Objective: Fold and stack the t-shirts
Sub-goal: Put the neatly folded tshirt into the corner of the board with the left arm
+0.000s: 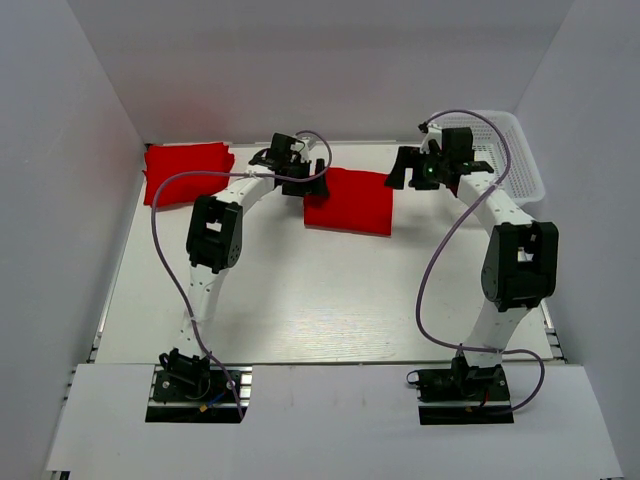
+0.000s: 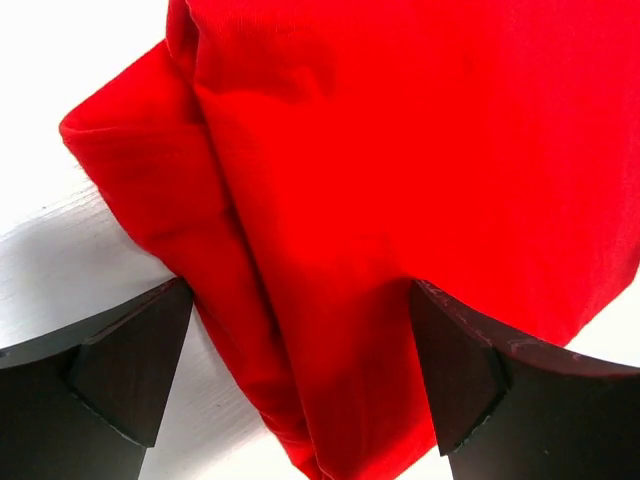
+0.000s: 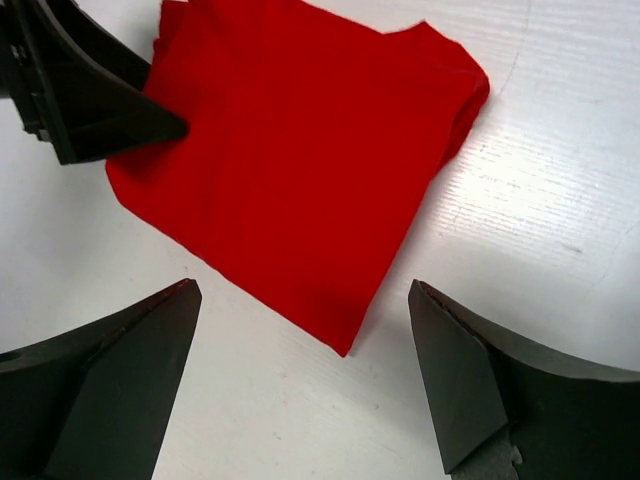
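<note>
Red folded t-shirt (image 1: 348, 200) lies mid-table (image 1: 300, 300), well apart from the red pile (image 1: 188, 170) in the far-left corner. Left pincer (image 2: 300, 290) straddles its edge, jaws apart; right pincer (image 3: 302, 290) hovers beside, also apart. Pinching only the top layers would likely spill the fold open.

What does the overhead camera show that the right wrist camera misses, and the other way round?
Only the overhead view shows the second pile of red t-shirts at the far left, the white mesh basket at the far right, and both whole arms. Only the right wrist view shows, close up, the right gripper open above the table and the layered folds at the shirt's corner. Both show the folded t-shirt in the middle of the white table, with the left gripper at its edge.
</note>
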Available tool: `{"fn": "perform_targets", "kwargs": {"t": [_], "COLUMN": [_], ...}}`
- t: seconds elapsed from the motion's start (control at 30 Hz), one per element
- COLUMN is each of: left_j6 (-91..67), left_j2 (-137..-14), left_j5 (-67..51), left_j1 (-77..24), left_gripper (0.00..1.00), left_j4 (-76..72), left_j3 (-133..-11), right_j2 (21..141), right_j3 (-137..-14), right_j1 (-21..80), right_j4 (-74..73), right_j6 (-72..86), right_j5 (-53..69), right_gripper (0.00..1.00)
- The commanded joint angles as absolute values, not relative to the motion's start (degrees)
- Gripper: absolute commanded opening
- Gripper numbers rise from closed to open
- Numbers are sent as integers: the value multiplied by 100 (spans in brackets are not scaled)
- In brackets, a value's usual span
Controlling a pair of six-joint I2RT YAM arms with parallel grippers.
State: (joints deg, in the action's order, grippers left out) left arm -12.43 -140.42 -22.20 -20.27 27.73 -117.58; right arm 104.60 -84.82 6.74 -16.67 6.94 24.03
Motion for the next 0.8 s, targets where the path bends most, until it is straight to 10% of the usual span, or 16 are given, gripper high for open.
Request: {"fn": "perform_targets", "kwargs": {"t": [0.0,0.37,0.47,0.53,0.77], "left_j6": [-1151,-765,-703,-703,-1107], "left_j2": [-14071,-14686,-14844,-14845,-13914], "left_j5": [-2233,-1249,-1063,-1150,-2160], "left_j1": [-2065,-2460,-2522,-2522,-2330], "left_gripper": [100,54,32,1,0], "left_j4": [2795,3023,3111,3111,2260], "left_j3": [-11909,-12356,-12524,-12524,-11997], "right_j2": [10178,9115,8413,7869,6672], "right_j3": [-8324,-7401,-6902,-6601,-5802], "right_j1": [650,668,650,633,624], "right_j4": [-1670,-1574,-1521,-1547,-1731], "right_j6": [545,536,589,624,668], "right_j5": [2241,1960,1504,1101,167], "right_gripper": [90,90,90,90,90]}}
